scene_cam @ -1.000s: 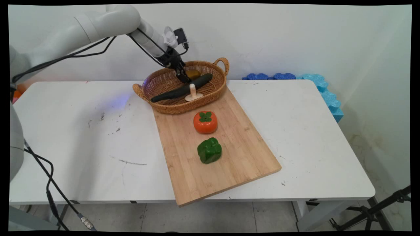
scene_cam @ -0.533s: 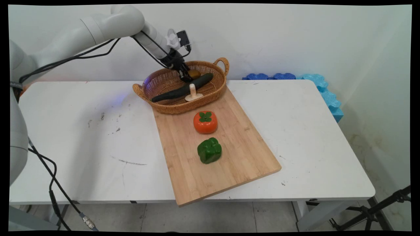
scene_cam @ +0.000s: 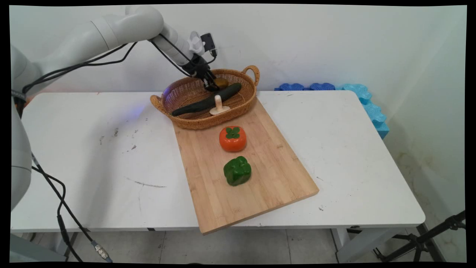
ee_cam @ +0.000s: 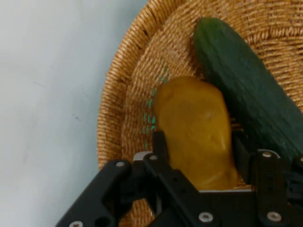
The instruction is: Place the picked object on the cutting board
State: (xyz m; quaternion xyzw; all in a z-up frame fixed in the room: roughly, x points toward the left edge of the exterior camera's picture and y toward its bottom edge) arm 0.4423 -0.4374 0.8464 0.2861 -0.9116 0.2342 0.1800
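My gripper [scene_cam: 212,88] reaches into the back of a wicker basket [scene_cam: 193,123]. In the hand view the gripper [ee_cam: 199,144] is shut on a yellow-brown potato [ee_cam: 194,118], one finger pressed against each of its sides. The potato [scene_cam: 221,82] still lies on the basket's [ee_cam: 125,109] floor near the far rim. A long dark green cucumber [ee_cam: 246,90] lies right beside it. In the main view the cucumber [scene_cam: 206,99] stretches diagonally across the basket, with a pale mushroom [scene_cam: 219,106] in front of it.
A wooden cutting board [scene_cam: 267,182] lies in front of the basket, carrying an orange persimmon [scene_cam: 232,138] and a green bell pepper [scene_cam: 237,171]. Blue foam pieces [scene_cam: 366,102] sit at the table's back right edge. The wall stands close behind the basket.
The gripper has shifted slightly and closed on the potato at the basket's back. Nothing else has moved.
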